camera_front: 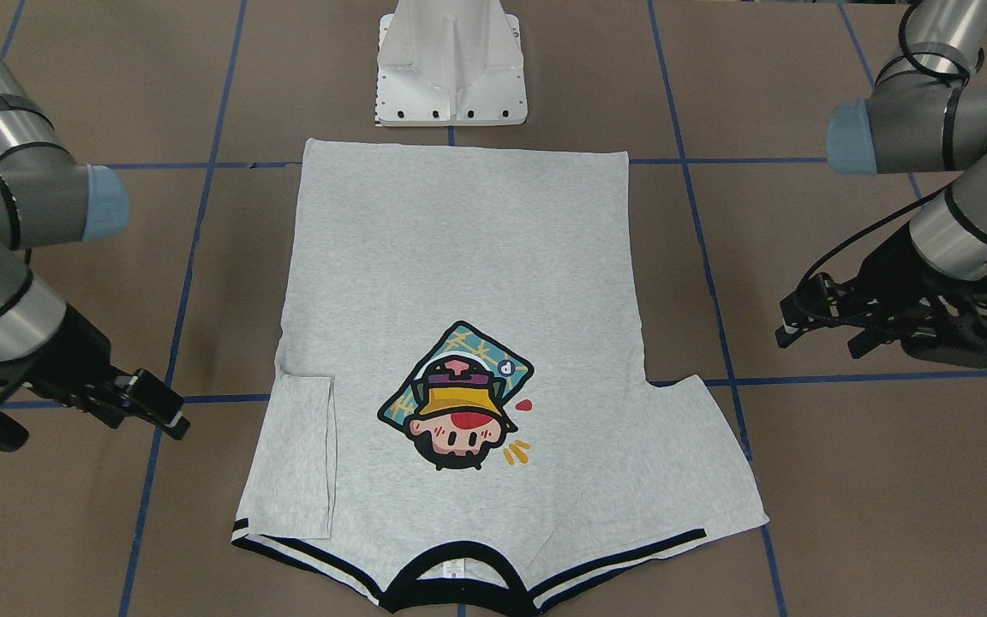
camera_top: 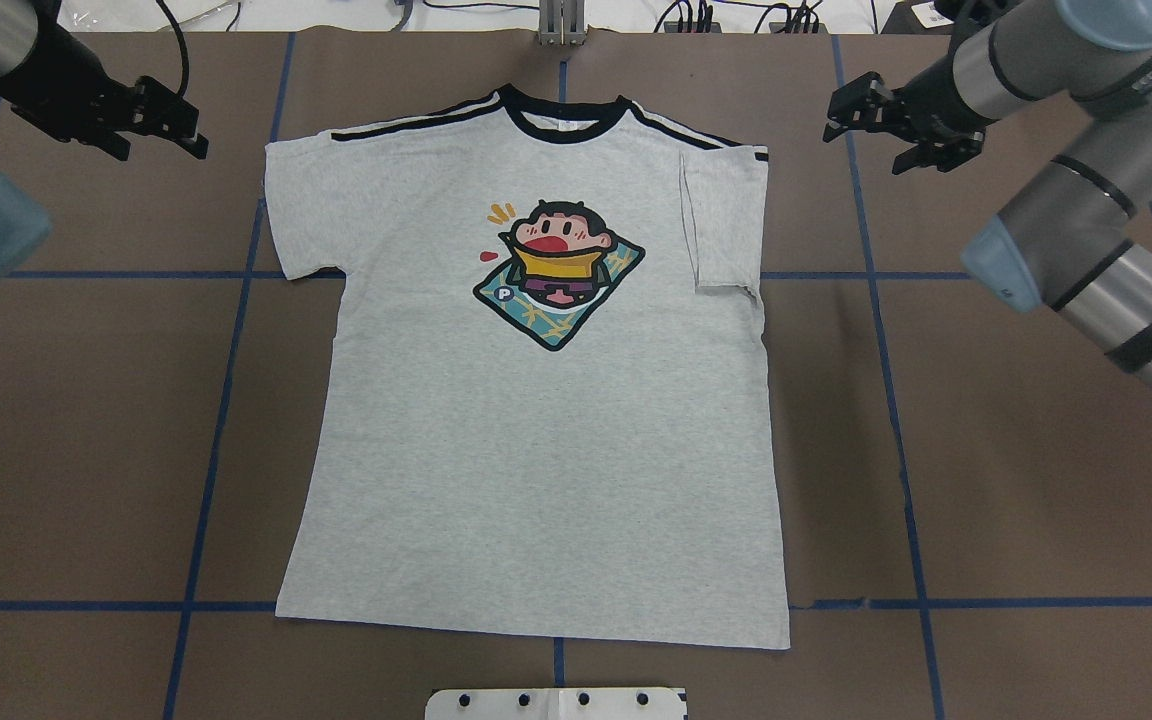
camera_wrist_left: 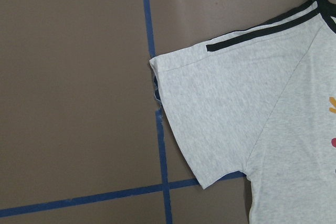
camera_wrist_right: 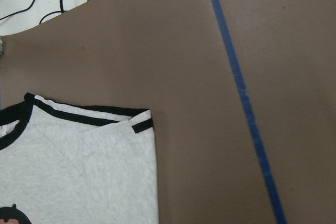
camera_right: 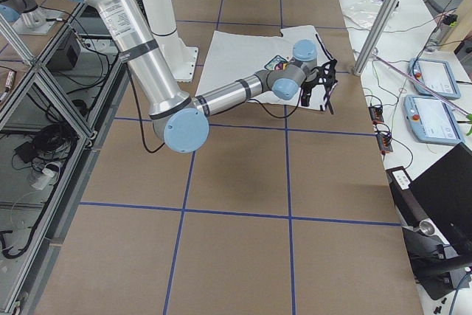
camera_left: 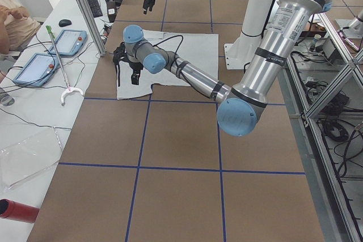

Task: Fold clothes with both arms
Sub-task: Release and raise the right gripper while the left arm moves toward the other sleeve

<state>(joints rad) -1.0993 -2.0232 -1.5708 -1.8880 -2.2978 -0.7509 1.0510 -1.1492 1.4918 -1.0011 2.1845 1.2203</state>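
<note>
One sleeve is tucked in already; the T-shirt lies flat, mid-desk. We judge the spread sleeve comes next: the left pincer (jaws apart, like the right pincer, both clear of cloth) should pinch its hem, lift low and mirror that fold.

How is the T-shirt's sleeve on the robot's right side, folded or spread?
Folded: the right sleeve lies turned in over the T-shirt; the left sleeve sticks out flat.
</note>
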